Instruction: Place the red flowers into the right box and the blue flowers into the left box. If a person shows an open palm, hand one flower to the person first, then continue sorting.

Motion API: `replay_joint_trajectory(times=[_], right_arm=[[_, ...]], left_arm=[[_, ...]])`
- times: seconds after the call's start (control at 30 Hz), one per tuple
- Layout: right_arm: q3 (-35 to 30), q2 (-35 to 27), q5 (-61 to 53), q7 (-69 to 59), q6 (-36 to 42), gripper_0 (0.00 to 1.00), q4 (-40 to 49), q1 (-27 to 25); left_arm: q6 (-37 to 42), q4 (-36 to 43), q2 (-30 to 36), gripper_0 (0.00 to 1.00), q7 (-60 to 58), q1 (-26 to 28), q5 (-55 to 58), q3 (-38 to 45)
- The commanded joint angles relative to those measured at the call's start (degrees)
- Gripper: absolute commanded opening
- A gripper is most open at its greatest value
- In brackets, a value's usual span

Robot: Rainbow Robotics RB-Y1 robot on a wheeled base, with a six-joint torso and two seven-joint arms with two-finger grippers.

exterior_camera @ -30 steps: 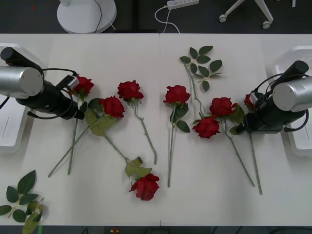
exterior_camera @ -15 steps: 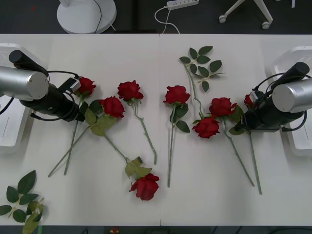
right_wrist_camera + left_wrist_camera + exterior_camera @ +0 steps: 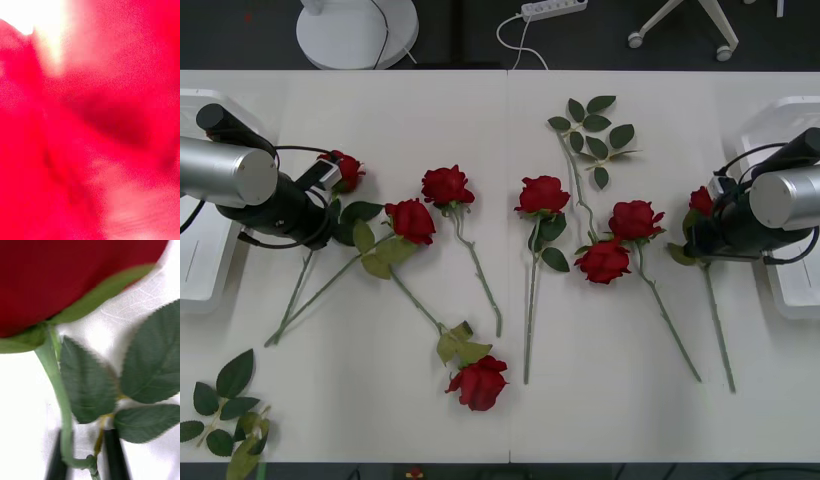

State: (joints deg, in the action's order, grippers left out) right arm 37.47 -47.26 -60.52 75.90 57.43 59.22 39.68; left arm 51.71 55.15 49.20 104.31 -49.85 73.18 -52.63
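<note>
Roses, red: my left tool (image 3: pixel 87 450) is pinching one stem under the bloom (image 3: pixel 345 168); my right tool (image 3: pixel 702 228) is holding another (image 3: pixel 701 200), finger state unreadable. Light, floppy stock; I am judging the upper stem the safest hold. Others are lying across the counter (image 3: pixel 600 400).

No readable text, labels, brands, numbers or signs anywhere.
</note>
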Motion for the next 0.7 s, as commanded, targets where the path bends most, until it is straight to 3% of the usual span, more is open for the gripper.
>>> replay_joint_trajectory(times=[0.03, 0.4, 0.53, 0.7], right_arm=[[2.61, 4.45, 0.14, 2.68, -2.5, 0.01, -2.62, -2.68], [2.61, 4.8, -4.87, 2.94, -1.44, 0.0, -2.89, -2.59], [1.11, 3.75, -9.79, 3.38, -0.04, 0.0, -1.22, -2.24], [-5.48, 1.2, -9.88, 3.56, 7.61, 0.0, 4.58, -2.24]], left_arm=[[-0.03, -0.57, -0.33, 0.0, -3.32, -2.53, -0.93, -0.89], [-0.65, -0.13, 0.11, 0.0, -3.85, -6.05, -0.14, 2.27], [1.9, 3.82, 1.86, 0.0, -4.02, -6.75, 0.47, 8.77], [5.95, 11.21, 6.44, 0.0, -4.2, -6.66, 4.08, 14.66]])
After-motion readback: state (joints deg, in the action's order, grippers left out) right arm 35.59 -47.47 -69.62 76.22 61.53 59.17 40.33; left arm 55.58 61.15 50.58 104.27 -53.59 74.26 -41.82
